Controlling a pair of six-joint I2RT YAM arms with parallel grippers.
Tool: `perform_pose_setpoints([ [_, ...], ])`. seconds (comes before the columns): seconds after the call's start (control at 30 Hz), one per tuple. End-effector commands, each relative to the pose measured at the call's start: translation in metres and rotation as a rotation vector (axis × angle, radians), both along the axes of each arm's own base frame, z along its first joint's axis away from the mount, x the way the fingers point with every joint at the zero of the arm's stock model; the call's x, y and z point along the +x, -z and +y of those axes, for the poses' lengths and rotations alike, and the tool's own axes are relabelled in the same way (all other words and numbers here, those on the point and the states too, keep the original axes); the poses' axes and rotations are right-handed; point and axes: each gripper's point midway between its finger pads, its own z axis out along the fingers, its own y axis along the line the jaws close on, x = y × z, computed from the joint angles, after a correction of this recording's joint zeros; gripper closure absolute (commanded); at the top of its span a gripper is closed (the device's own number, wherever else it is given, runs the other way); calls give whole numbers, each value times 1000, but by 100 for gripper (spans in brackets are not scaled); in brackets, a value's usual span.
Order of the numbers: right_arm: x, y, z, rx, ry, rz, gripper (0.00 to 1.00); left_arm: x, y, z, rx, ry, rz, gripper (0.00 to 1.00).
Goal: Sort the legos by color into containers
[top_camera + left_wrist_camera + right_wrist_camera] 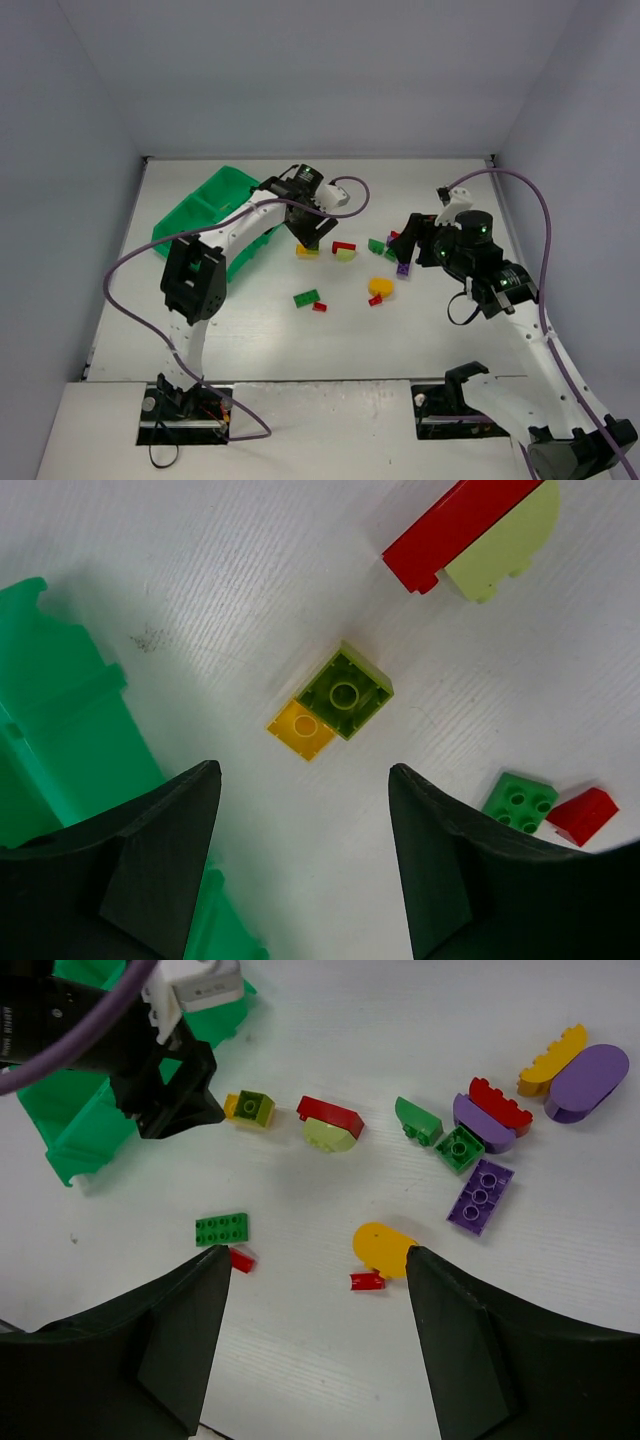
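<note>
The legos lie loose on the white table. A lime brick joined to a yellow one lies just ahead of my left gripper, which is open and empty, beside the green tray. A red brick with a pale lime piece lies farther off. My right gripper is open and empty, high above a yellow rounded piece, a small red piece and a green plate. From above, the left gripper and right gripper flank the pile.
The tray stands tilted at the back left, partly hidden by the left arm. A purple plate, a green square brick, a purple and red piece and a yellow and purple piece cluster at the right.
</note>
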Motion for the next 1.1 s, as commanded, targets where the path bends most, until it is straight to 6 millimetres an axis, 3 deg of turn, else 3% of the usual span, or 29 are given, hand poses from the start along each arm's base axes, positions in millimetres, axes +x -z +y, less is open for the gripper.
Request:
perform_pose_setpoints([
  [0.0, 2, -15, 2, 36, -7, -52, 32, 8, -21, 1, 58, 96, -74, 38],
  [0.5, 0, -19, -1, 22, -1, -60, 32, 3, 13, -19, 121, 190, -25, 38],
  [0.77, 1, -18, -1, 13, -4, -58, 32, 19, 11, -26, 105, 159, -93, 41],
  [1.07, -1, -19, -2, 18, -2, -64, 32, 14, 22, -23, 123, 160, -64, 47],
])
